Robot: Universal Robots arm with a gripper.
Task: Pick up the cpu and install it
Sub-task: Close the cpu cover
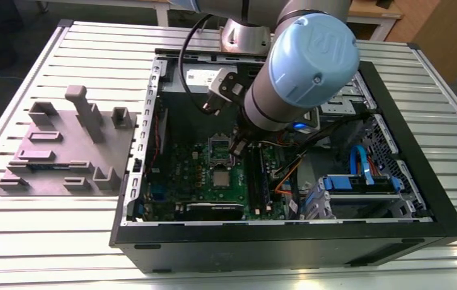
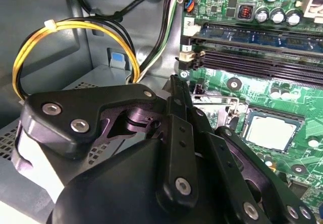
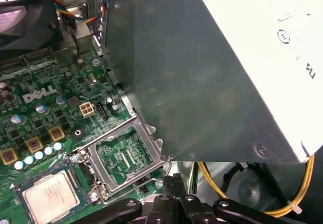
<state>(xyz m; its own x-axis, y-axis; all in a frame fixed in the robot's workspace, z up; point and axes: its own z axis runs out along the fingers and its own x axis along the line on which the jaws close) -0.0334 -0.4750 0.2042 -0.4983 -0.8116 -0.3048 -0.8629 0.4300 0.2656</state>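
We see an open computer case (image 1: 293,248) lying on its side on a slatted metal table (image 1: 43,254), with a grey plastic tray (image 1: 67,151) of moulded holders beside it, toward the exterior view's left. A robot arm (image 1: 293,78) with a pale blue joint cap reaches down into the case, over the green motherboard (image 1: 188,163).

The cpu (image 1: 222,177), a small square chip with a silver-grey top, lies flat in its socket on the motherboard. We find it in both wrist views (image 2: 270,132) (image 3: 50,196), apart from the claw, with nothing touching it. Just beside the chip, the socket's metal frame (image 3: 149,133) stands swung open, showing green board through its window.

The gripper (image 1: 237,150) hangs low over the board, close to the edge of that open frame; we cannot tell whether it touches the frame. In both wrist views the gripper (image 2: 174,80) (image 3: 174,177) shows its two thin black fingers pressed together with nothing between them.

In the second wrist view, long dark memory slots (image 2: 252,57) run beyond the chip, and a looped yellow cable (image 2: 30,42) lies against the case wall. In the first wrist view, a large grey metal box (image 3: 202,82) with a white label looms over the socket area
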